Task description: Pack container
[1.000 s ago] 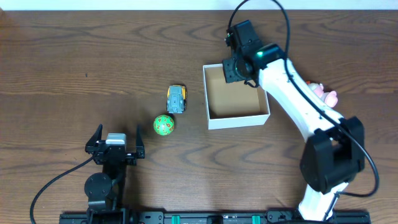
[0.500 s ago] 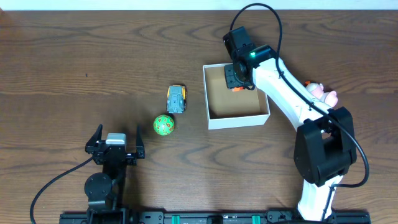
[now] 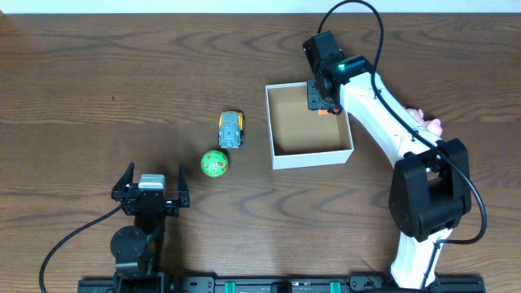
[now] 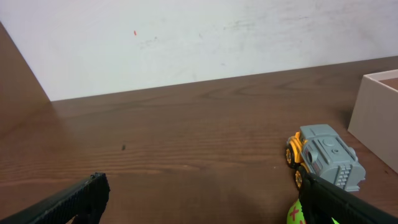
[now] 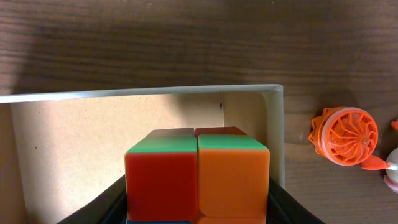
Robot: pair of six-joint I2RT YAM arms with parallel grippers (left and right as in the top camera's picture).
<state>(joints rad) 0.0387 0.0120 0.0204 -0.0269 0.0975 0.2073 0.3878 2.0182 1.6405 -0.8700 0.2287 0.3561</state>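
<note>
Looks like you're at the placing step: right fingers (image 5: 99, 208) clenched on the colour cube (image 5: 198, 174) over the far right corner of the container (image 3: 313, 155), right of centre on the tabletop (image 3: 122, 81), so I'd lower and let go; left fingers (image 4: 74, 199) sit spread, empty.

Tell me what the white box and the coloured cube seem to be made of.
The container looks like cardboard: matte white outside, plain tan inside, thin cut edges. The cube looks like smooth hard plastic, probably: slightly glossy coloured faces with crisp seams.
</note>
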